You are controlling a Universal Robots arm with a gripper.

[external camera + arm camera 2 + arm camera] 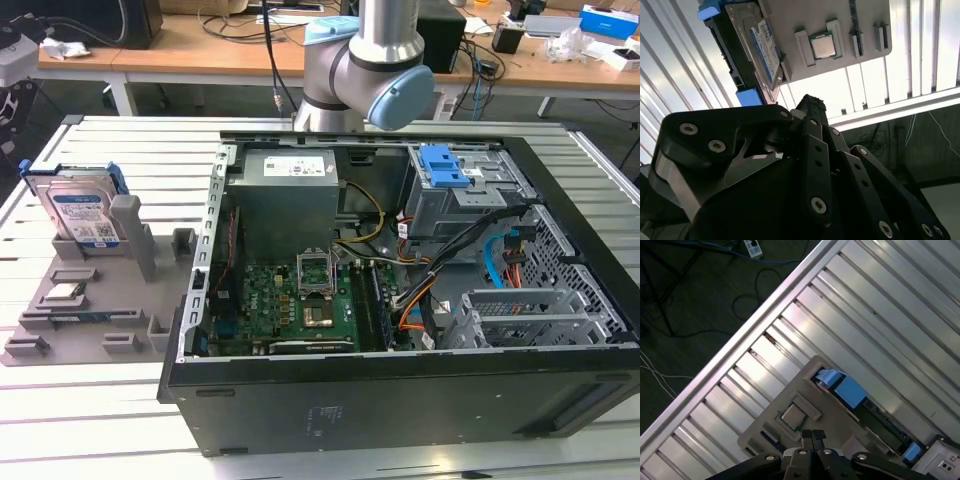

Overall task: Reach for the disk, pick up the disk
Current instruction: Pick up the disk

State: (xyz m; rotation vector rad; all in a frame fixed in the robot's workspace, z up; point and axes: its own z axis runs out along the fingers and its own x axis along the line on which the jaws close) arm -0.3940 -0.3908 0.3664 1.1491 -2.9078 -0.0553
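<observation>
Second wrist view: gripper [809,103] fingers read as drawn together at the tips with nothing between them. The first wrist view agrees, with the two pads [808,435] pressed side by side and no load. Judged closed and empty.

Nearest to the fingertips in both wrist views is the grey fixture tray [840,15], which carries the processor chip [822,46] in its square seat. The disk [752,42] stands beside that seat on the same tray, label face showing, with blue side rails [749,96] at its ends. The gripper is clear of it, with no contact.

Exterior view: disk [85,215] stands on edge in its slot at the far end of the tray [110,300], at the exterior view's left, on the slatted table [100,430]. The open computer case [400,400] lies just beside the tray. The arm [365,70] rises behind the case.

Status, as a judgement:
- Reach is under way but not complete, since the tool looks down on the tray from well apart.
- Pick-up has not begun: the disk is seated and untouched, and the fingers would have to part before any grasp.
</observation>
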